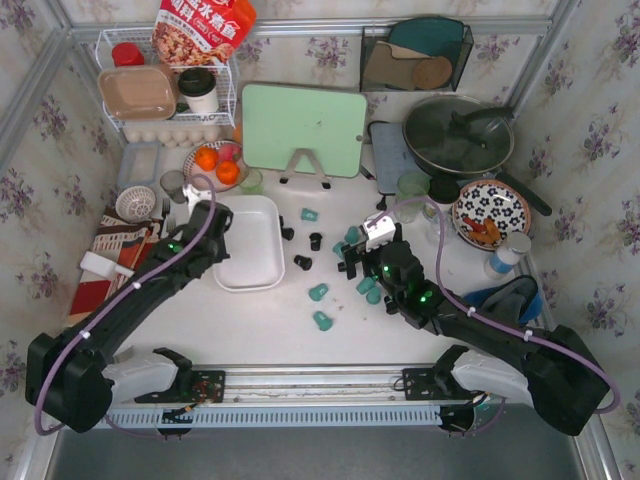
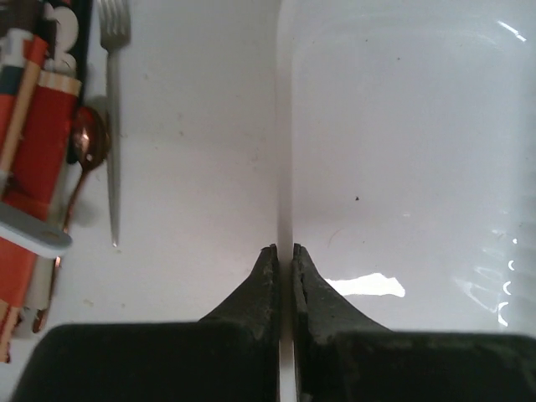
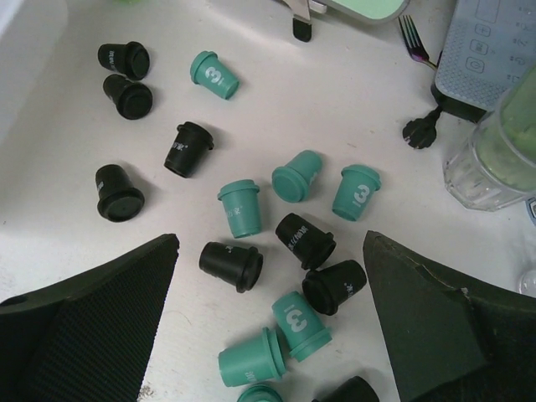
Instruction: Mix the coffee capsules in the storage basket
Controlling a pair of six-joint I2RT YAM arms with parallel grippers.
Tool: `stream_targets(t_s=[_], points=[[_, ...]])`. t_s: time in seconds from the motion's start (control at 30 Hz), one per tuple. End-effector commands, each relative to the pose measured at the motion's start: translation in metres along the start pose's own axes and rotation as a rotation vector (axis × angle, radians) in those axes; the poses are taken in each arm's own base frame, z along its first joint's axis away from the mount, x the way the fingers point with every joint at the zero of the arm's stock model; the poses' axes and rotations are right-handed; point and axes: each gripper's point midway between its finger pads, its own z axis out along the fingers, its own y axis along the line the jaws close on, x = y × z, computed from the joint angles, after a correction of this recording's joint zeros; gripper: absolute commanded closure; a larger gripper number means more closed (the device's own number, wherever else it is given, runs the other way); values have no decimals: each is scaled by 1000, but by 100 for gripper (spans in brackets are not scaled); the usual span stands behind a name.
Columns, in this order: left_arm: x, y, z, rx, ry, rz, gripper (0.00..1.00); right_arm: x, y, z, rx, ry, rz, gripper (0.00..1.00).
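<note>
Though hidden overhead, left jaws pinch the storage basket [image 2: 402, 126].

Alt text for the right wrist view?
Open right hand above about fifteen teal and black coffee capsules scattered loose on the white table. A fork and a glass sit top right.

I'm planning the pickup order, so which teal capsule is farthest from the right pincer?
The teal capsule nearest the table's front edge; some other teal ones cluster by the pincer.
</note>
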Motion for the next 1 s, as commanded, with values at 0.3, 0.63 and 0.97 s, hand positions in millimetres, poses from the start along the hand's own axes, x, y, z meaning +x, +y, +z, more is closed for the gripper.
stream_targets(t_s=[0.3,0.63,0.97], points=[[-43,43,34,233,105,-85,100,-7,-4,3,30,-27,12,0],[-50,42,77,353,116,-22,97,-10,-1,1,15,-42,22,0],[-48,53,105,320,143,50,97,-9,2,2,3,-35,25,0]])
